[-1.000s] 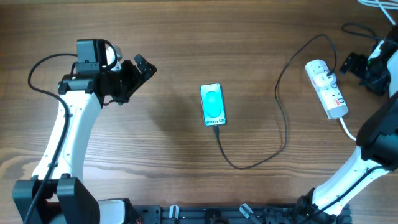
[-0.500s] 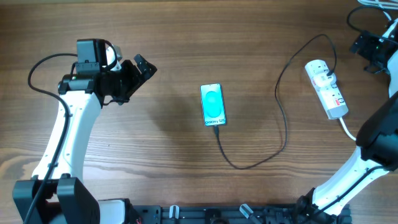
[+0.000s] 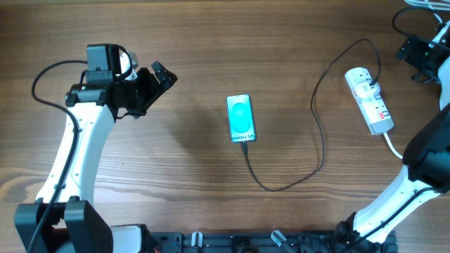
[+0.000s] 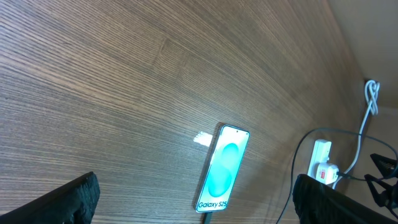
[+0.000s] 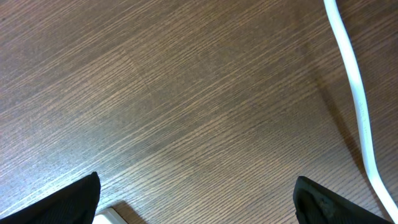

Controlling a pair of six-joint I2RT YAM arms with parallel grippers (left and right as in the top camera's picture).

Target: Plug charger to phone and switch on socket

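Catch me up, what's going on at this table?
The phone lies in the middle of the table, screen lit, with the charger running from its bottom edge in a loop to the socket at right; it looks plugged in. Neither arm holds anything: the left arm hovers left of the phone, the right arm reaches past the socket, both jaws open. The socket's switch state is too small to tell.

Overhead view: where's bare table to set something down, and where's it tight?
Free: the wood between the left claw and the phone, and the band above the phone. Tighter: the pocket between phone and charger loop. Crowded: right edge, where charger, socket, white cord and right claw bunch up.
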